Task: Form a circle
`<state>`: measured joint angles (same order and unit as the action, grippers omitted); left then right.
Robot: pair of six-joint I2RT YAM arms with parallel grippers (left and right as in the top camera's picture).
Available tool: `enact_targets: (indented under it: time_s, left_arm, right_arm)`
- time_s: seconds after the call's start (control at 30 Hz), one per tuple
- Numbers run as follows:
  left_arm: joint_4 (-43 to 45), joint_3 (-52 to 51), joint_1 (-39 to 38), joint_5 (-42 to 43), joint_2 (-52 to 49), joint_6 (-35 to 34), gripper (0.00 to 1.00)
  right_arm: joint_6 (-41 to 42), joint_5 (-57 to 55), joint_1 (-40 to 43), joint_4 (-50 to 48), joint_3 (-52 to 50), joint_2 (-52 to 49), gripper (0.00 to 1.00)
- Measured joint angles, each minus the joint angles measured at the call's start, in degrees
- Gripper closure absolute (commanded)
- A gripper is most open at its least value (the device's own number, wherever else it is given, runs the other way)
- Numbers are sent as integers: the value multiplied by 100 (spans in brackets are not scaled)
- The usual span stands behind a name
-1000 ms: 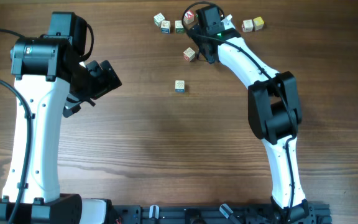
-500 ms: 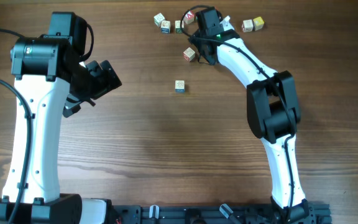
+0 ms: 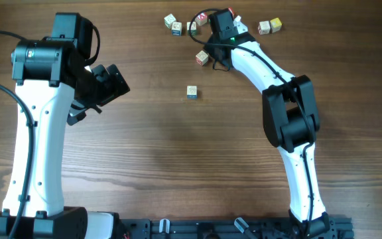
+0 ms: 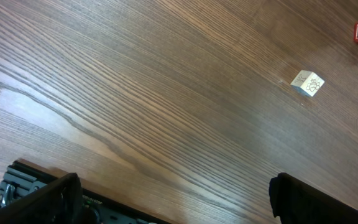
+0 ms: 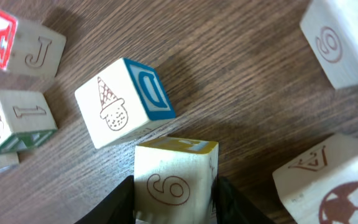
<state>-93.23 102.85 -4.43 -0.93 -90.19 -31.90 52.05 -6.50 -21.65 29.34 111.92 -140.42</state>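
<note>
The right gripper (image 5: 174, 202) pinches a yellow-topped cube (image 5: 174, 174) bearing a curled numeral, one dark finger pressed against each side. The cube sits on the wooden table (image 3: 178, 153), just beside an ice-cream cube (image 5: 120, 102) and near a football cube (image 5: 328, 186). The left gripper (image 4: 176, 202) hangs spread wide over bare wood, touching nothing. No ring is formed: the other cubes (image 3: 176, 26) lie scattered along the far edge, with a lone cube (image 3: 191, 92) nearer the middle.

At least seven toy cubes (image 3: 191, 91) lie on one table (image 3: 178, 166), beside two robot arms (image 3: 35, 139).
</note>
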Motion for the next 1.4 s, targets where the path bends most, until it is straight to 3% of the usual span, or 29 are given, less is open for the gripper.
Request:
enact_targets:
  time_s: [0.27,0.4,0.47,0.57,0.9,1.2,1.4]
  left_arm:
    - [-2,0,0,0,0,0,0]
    - [0,0,0,0,0,0,0]
    - [-2,0,0,0,0,0,0]
    - [0,0,0,0,0,0,0]
    - [0,-4,0,0,0,0,0]
    - [-4,-4,0,0,0,2,0]
    - [0,-4,0,0,0,0,0]
  right_arm:
    - [-1137,-2,9,560,-2,297,61]
    - [-1517,-9,9,1202,-7,1091,61]
    - [-1602,-15,9,1633,-4,1482,45]
    - [-1683,-24,9,1779,-2,1856,35]
    - [-1832,140,9,793,-63,723,30]
    - [-1823,157,9,35,-92,236,32]
    - [-1757,105,11,-205,-76,11,54]
